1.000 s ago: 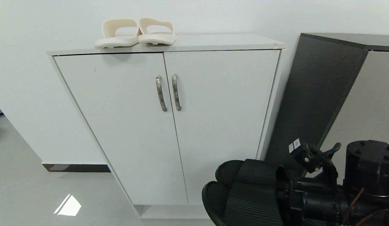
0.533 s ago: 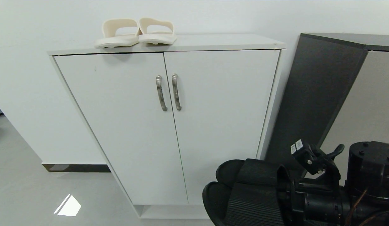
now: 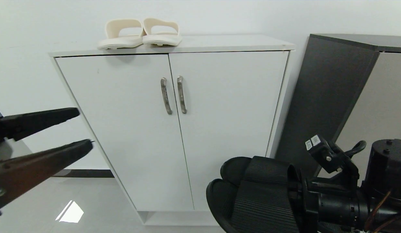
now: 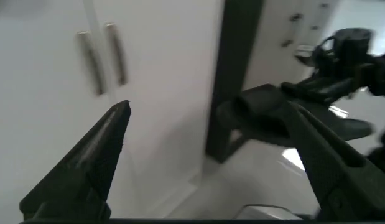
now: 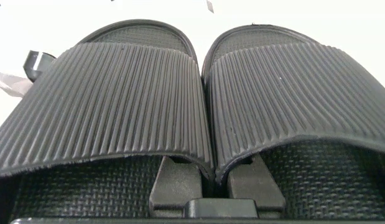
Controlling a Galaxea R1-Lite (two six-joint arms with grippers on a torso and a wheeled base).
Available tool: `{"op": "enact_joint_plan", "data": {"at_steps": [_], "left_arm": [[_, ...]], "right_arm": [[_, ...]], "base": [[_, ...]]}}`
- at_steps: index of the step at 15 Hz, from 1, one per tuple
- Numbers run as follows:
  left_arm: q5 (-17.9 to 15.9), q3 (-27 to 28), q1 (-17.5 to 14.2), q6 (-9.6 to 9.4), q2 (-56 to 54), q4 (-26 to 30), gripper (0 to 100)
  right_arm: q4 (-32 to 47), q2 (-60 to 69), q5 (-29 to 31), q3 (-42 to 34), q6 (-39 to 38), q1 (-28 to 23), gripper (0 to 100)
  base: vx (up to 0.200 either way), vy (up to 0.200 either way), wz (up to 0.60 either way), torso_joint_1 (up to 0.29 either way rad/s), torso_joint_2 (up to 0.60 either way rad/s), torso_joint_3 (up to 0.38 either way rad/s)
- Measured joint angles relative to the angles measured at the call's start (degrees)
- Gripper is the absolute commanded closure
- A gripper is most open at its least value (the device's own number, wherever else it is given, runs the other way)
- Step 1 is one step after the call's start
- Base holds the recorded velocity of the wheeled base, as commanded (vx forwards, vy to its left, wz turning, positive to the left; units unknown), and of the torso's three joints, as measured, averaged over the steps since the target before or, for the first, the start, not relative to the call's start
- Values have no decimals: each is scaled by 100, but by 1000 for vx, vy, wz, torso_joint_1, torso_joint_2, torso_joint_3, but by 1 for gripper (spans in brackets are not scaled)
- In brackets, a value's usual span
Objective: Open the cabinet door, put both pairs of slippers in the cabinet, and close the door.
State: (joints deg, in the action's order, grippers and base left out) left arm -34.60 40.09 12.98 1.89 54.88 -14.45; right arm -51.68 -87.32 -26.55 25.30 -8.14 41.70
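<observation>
The white cabinet [image 3: 129,136] stands with both doors shut, its two metal handles [image 3: 173,95] side by side at the middle. A cream pair of slippers [image 3: 140,34] rests on its top at the left. In front of the lower right door, a black ribbed pair of slippers [image 3: 252,191] is held side by side. My right gripper [image 5: 214,180] is shut on their inner edges. My left gripper [image 3: 81,129] hangs open at the left, level with the left door's middle and short of it. The left wrist view shows the handles [image 4: 105,59] and the black slippers [image 4: 267,115] between its spread fingers [image 4: 111,140].
A dark grey cabinet [image 3: 326,97] stands close against the white cabinet's right side. Pale grey floor [image 3: 41,200] lies open to the left and in front. A white wall runs behind.
My left gripper has come into the head view from the left edge, open. The right arm with the black slippers has shifted only slightly.
</observation>
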Motion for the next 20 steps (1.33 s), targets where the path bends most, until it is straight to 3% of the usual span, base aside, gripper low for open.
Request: {"op": "enact_joint_plan", "data": {"at_steps": [3,7,9,13,20], "left_arm": [[-60,769,757,435,992,-107,0],[-567,1553,1089,847,1909,-118,0],[-589,1751,1107,908,2256,-121,0],[-115,2189,1083,908,2857,-134,0],[235,2566,683,902,3378,-129,0]], "right_arm": [[0,2,0,15,-48,0,100],[-2,0,-2,13,-48,-6,100],[-5,-9,-5,11,-48,-9,100],[-5,-20,-5,9,-45,-17,100],[-7,-27,0,11,-45,-33,100]], "base": [[0,0,0,0,0,0],[0,0,0,0,0,0],[0,0,0,0,0,0],[0,0,0,0,0,0],[0,0,0,0,0,0]]}}
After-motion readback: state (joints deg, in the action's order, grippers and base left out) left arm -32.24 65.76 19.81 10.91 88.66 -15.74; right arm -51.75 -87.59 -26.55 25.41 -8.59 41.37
